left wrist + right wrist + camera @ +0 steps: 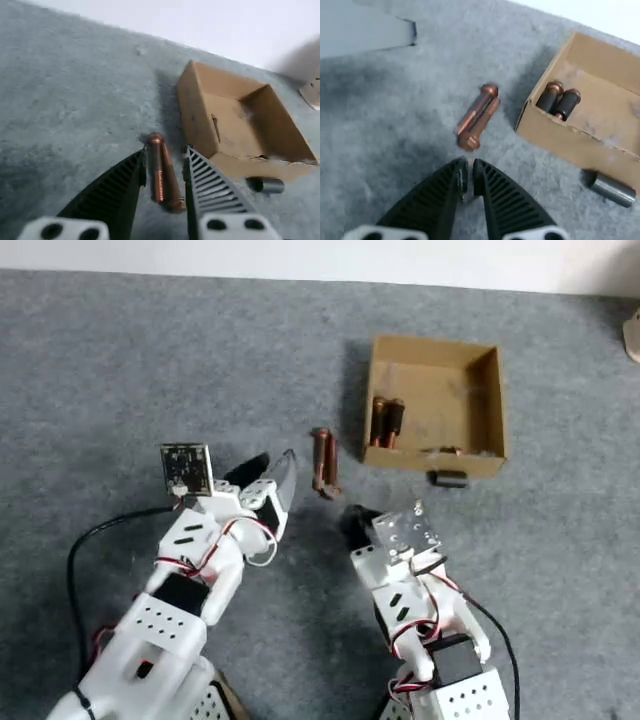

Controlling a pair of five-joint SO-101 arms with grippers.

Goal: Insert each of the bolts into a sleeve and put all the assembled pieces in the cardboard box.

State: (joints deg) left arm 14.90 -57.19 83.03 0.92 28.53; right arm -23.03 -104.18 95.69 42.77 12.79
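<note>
Inside the open brown cardboard box (445, 390), two dark sleeves with copper-headed bolts inserted (385, 422) lie against one wall; that portion appears complete. On the grey felt-covered table (150, 370), two bare copper-coloured bolts (324, 462) lie side by side near the box. One dark cylindrical sleeve (450, 478) rests just outside its near wall. These remain to be assembled and boxed. The left end effector (165, 155) is partly open astride the bolts. The right end effector (470, 164) is clenched, holding nothing. A white surface borders the table's far edge.

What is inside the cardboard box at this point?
Two sleeved bolts lie side by side against one wall of the cardboard box; its near wall hides part of the floor.
</note>
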